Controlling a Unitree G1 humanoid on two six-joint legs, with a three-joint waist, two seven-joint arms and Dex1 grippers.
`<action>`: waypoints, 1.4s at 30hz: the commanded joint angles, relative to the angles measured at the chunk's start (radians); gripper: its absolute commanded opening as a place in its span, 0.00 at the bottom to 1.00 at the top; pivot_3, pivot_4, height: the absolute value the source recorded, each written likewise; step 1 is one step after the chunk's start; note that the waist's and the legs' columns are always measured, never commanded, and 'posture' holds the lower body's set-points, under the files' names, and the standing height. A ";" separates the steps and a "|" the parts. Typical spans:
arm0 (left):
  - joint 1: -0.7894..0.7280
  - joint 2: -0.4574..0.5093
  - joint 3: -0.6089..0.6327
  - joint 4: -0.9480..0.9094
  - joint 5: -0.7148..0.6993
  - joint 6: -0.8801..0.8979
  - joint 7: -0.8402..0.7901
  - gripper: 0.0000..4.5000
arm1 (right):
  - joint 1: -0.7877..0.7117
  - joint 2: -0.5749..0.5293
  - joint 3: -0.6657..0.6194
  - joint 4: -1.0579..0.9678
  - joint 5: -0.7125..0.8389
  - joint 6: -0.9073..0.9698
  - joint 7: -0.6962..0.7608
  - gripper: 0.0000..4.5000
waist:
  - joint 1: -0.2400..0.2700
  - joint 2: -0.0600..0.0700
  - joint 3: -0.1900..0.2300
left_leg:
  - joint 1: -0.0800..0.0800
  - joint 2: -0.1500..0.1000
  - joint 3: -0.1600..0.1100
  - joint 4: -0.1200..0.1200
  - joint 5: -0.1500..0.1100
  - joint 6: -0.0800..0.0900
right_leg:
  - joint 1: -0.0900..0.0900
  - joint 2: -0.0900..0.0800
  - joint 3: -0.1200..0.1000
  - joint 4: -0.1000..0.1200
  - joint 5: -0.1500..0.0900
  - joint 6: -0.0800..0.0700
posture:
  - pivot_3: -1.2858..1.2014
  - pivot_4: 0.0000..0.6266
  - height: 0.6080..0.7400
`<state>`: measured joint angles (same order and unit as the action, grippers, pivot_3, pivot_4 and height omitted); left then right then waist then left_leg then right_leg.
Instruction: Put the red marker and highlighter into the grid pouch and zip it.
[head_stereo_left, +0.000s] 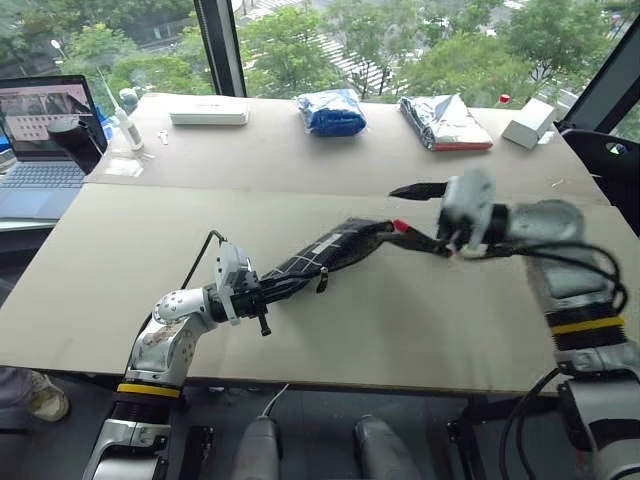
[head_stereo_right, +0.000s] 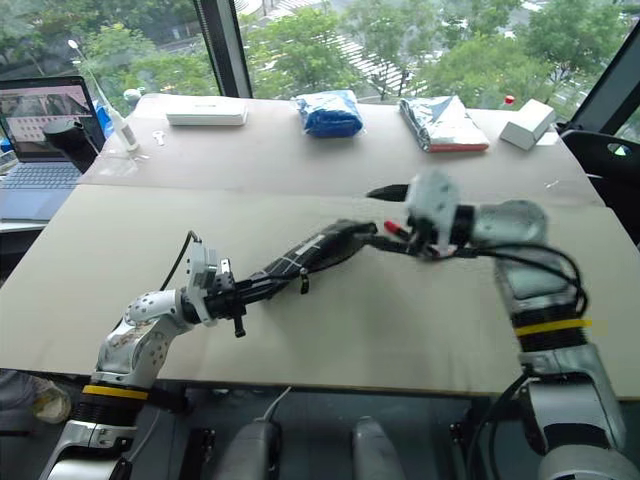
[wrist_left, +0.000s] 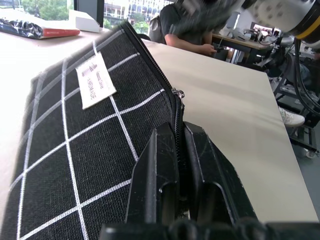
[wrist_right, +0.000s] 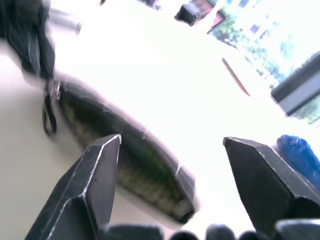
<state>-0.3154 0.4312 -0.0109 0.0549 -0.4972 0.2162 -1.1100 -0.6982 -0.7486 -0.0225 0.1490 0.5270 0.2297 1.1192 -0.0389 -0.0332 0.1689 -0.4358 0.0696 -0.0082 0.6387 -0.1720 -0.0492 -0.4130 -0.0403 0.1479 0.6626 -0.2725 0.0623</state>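
Left end effector (head_stereo_left: 262, 292) grips one grid pouch (head_stereo_left: 325, 252); right end effector (head_stereo_left: 420, 215) open

The grid pouch (wrist_left: 75, 165) is matt woven cloth, black with thin white lines, and a small papery white label (wrist_left: 95, 80) is sewn on its face. Its zipper (wrist_left: 176, 107) shows fine black teeth and a small shiny metal slider. The left gripper (wrist_left: 181, 175) has fingers (wrist_left: 155, 180) of hard black plastic, faintly glossy and scuffed; the right gripper's (wrist_right: 170, 165) fingers look the same. The table (head_stereo_left: 400, 320) is smooth, matt, pale board. On its far side, a blue bundle (head_stereo_left: 331, 112) looks like crinkled plastic, and a packet (head_stereo_left: 443, 122) has a glossy plastic wrapper.
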 joint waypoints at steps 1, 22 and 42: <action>-0.009 0.000 0.017 -0.020 -0.005 -0.026 -0.001 0.00 | -0.010 0.018 -0.073 0.042 0.010 0.035 -0.064 0.82 | -0.004 0.000 0.000 | 0.003 0.000 0.000 0.000 0.000 0.000 | 0.002 0.000 0.000 0.000 0.000 0.000 | 0.52 0.24 1.00; 0.032 0.006 0.031 0.018 -0.001 -0.073 -0.043 0.00 | -0.152 0.179 0.049 0.789 -0.453 -0.336 -0.279 0.82 | -0.022 0.000 0.000 | 0.010 0.000 0.000 -0.005 0.000 0.001 | 0.009 0.000 0.000 -0.005 -0.001 0.000 | 0.52 0.24 1.00; 0.018 0.008 0.031 -0.055 -0.018 -0.016 0.004 0.00 | -0.145 0.179 0.024 0.843 -0.472 -0.215 -0.171 0.13 | -0.031 0.000 0.000 | 0.011 0.000 0.000 -0.006 0.000 0.000 | 0.011 0.000 0.000 -0.006 -0.001 0.000 | 0.52 0.24 1.00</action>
<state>-0.2785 0.4348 0.0064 0.0365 -0.4977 0.1983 -1.1085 -0.8693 -0.5575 0.0208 1.0331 0.0258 -0.0154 0.9148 -0.0697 -0.0329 0.1692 -0.4250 0.0694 -0.0082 0.6328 -0.1725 -0.0487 -0.4024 -0.0405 0.1475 0.6565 -0.2734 0.0623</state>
